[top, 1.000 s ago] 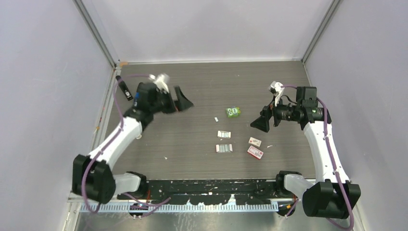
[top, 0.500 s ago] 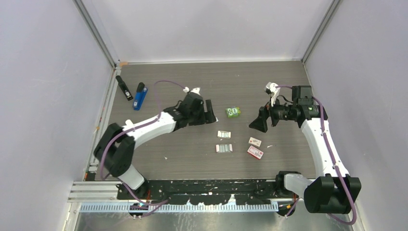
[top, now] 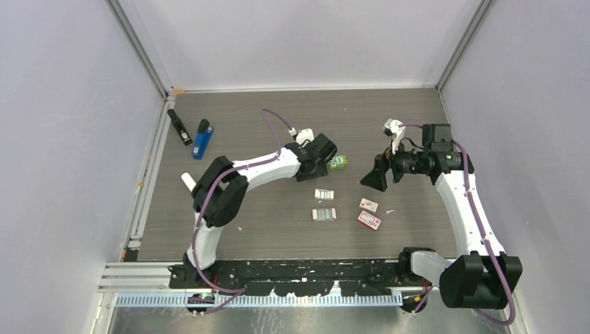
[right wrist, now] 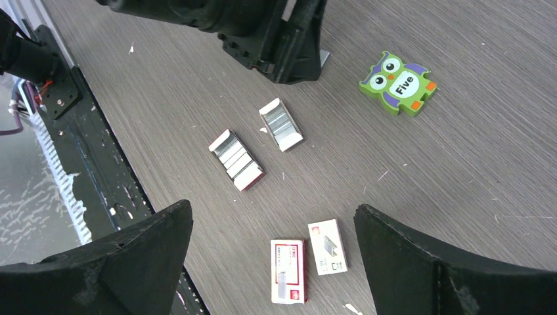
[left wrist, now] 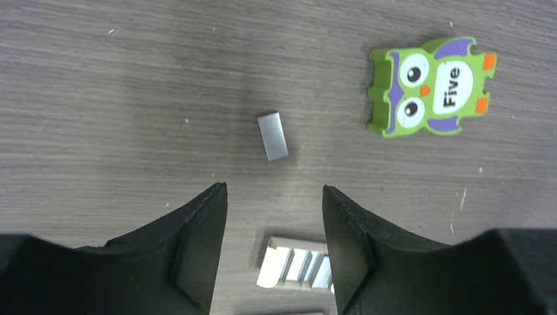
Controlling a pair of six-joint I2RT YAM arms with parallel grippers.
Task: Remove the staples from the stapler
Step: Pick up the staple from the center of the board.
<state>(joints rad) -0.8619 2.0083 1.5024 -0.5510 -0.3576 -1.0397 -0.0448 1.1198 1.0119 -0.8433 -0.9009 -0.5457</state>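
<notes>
Staples [left wrist: 272,136] lie flat before parted left gripper [left wrist: 274,189].

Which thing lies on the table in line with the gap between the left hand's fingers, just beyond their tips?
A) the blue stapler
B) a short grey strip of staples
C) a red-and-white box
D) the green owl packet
B: in the left wrist view a short grey staple strip lies flat on the table just beyond the left hand, in line with its gap, while the green owl packet sits off to one side.
</notes>
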